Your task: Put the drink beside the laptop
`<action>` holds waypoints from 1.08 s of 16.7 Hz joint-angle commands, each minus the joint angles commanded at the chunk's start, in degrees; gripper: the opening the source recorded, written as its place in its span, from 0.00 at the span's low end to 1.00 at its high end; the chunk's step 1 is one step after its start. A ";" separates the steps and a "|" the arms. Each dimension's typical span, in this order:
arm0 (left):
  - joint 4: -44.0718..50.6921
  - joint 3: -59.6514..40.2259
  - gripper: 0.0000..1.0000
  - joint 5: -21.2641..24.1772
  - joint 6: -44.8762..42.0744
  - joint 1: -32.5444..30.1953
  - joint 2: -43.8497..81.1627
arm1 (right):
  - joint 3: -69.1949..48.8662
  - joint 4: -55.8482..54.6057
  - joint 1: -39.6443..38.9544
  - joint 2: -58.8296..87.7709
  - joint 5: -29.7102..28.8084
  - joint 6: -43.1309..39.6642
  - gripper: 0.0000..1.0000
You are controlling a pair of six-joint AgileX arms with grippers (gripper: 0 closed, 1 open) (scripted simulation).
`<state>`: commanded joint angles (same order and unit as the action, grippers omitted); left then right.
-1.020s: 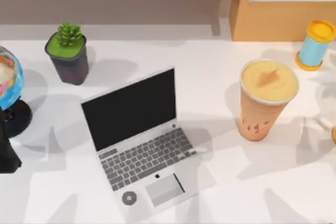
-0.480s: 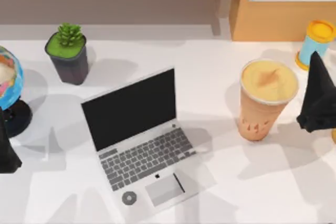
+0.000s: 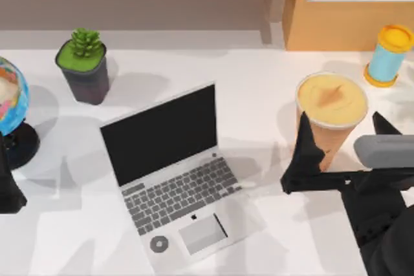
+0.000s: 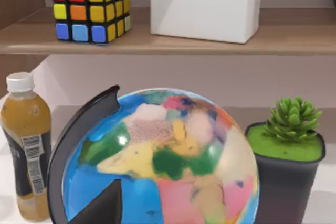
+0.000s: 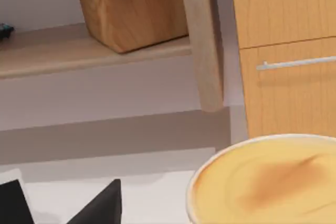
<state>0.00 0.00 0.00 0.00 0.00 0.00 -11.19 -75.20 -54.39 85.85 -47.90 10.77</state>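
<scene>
1. The drink (image 3: 331,117) stands upright on the white tabletop (image 3: 259,82) in the right half of the top view, well apart from the laptop (image 3: 171,169), which sits open at centre-left.
2. The right gripper (image 3: 339,143) is at the lower right of the top view. Its jaws are open, one dark finger (image 3: 303,159) at the cup's left side and the other (image 3: 383,124) at its right. Whether they touch the cup cannot be told.
3. The right wrist view shows the drink's creamy top (image 5: 268,182) close below the camera.
4. The left gripper (image 3: 8,189) is parked at the left edge by the globe (image 3: 11,105); its jaw state cannot be told.
5. A potted plant (image 3: 84,66) stands upper left; a blue cylinder (image 3: 388,56) stands upper right.
</scene>
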 joint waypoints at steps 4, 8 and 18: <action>0.00 0.00 1.00 0.00 0.00 0.00 0.00 | -0.39 -5.54 -4.12 14.53 -8.60 0.52 1.00; 0.00 0.00 1.00 0.00 0.00 0.00 0.00 | -0.54 -7.33 -5.39 21.19 -13.11 0.47 1.00; 0.00 0.00 1.00 0.00 0.00 0.00 0.00 | -3.39 -7.94 -1.35 23.48 -9.46 -1.21 1.00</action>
<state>0.00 0.00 0.00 0.00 0.00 0.00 -14.58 -83.14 -55.74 109.33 -57.36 9.56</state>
